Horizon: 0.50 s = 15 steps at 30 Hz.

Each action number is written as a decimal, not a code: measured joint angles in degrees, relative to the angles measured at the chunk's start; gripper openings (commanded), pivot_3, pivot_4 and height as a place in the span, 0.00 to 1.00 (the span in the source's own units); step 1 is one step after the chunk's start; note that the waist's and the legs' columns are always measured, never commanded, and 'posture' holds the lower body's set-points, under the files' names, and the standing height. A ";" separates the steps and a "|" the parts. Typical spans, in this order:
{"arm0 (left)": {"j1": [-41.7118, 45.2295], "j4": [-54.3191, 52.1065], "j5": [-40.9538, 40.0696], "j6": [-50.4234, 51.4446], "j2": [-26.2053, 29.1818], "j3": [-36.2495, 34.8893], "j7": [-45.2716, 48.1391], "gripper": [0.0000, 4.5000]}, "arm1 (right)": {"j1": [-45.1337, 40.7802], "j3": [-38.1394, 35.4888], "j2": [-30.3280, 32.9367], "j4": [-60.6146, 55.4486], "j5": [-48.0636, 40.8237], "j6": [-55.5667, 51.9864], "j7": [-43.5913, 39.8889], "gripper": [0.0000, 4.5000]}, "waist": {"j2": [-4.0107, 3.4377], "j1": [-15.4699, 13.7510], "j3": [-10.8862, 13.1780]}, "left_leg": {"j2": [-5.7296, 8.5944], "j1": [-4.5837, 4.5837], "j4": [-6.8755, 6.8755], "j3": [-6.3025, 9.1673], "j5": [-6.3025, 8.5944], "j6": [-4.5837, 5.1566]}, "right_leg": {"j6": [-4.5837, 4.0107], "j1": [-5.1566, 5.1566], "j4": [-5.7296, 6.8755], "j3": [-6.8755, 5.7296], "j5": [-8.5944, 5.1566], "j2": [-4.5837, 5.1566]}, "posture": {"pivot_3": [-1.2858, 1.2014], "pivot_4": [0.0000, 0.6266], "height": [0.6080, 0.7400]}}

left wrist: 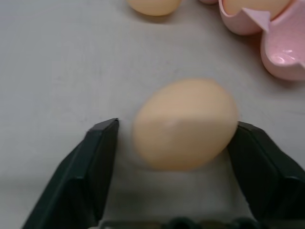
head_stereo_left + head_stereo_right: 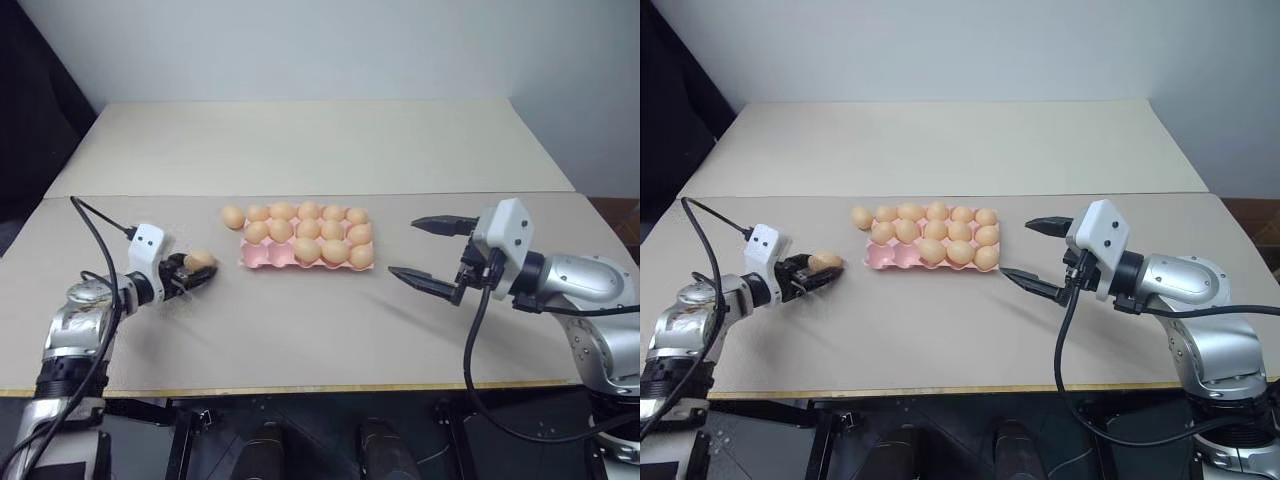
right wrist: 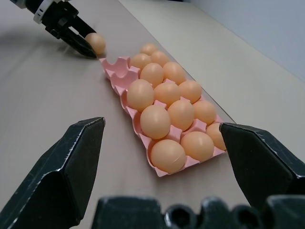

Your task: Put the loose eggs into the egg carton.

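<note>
Eggs are nearly filling your egg carton (image 2: pixel 262 257); left end effector (image 2: pixel 192 272) is bracketing one loose egg (image 2: pixel 200 260), grip unclear, while right end effector (image 2: pixel 433 256) is gaping apart.

Even, soft overhead light; faint shadows on the beige tabletop (image 2: pixel 300 330); the close-up smooth tan-orange oval egg (image 1: pixel 186 125) blurs slightly.

No readable text, label or number appears, as far as visible.
</note>
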<state>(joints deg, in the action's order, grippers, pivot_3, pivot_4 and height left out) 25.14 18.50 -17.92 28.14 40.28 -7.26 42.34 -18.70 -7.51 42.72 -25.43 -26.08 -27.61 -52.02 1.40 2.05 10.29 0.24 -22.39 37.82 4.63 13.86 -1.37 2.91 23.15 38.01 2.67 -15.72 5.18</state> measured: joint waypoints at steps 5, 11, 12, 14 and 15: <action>0.68 1.63 0.81 -2.04 -0.97 -0.15 -0.11 0.46 | 0.01 -0.04 0.36 0.00 -0.01 -0.31 0.32 1.00 | 0.00 0.02 0.00 | -0.01 0.00 0.00 0.00 0.00 0.00 | 0.00 0.01 0.02 0.00 0.00 0.00 | 0.52 0.24 1.00; -2.73 -3.16 -0.64 -2.17 -0.09 -2.27 2.27 0.46 | 1.22 -0.21 0.36 -0.52 -0.02 -0.39 1.06 1.00 | 0.00 0.22 0.00 | -0.04 -0.05 0.00 0.01 0.00 0.00 | 0.00 0.07 0.01 0.00 0.00 -0.02 | 0.52 0.24 1.00; -3.24 -4.30 -0.95 -2.15 0.50 -3.07 2.70 0.46 | 1.46 -0.22 0.36 -0.57 -0.03 -0.42 1.16 1.00 | 0.00 0.23 0.00 | -0.04 -0.05 0.00 0.01 0.00 0.00 | 0.00 0.07 0.02 0.00 0.00 -0.02 | 0.52 0.24 1.00; -3.77 -7.26 -2.52 -2.11 1.91 -5.04 4.09 0.46 | 1.73 -0.30 0.36 -0.88 -0.07 -0.48 1.45 1.00 | 0.00 0.19 0.00 | -0.03 -0.04 0.00 0.01 0.00 0.00 | 0.00 0.06 0.03 0.00 0.00 0.00 | 0.52 0.24 1.00; -3.79 -9.17 -3.45 -1.87 2.47 -5.85 5.03 0.46 | 1.76 -0.32 0.36 -1.20 -0.12 -0.49 1.54 1.00 | 0.00 0.18 0.00 | -0.03 -0.04 0.01 0.01 0.00 0.00 | 0.00 0.04 0.02 0.00 0.00 0.00 | 0.52 0.24 1.00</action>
<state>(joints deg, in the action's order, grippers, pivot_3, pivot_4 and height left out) 21.35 9.33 -21.38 26.27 42.75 -13.11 47.38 -16.95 -7.83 43.08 -26.63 -26.19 -28.10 -50.48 1.40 2.23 10.29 0.22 -22.42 37.82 4.64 13.86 -1.37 2.91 23.19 38.04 2.68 -15.72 5.19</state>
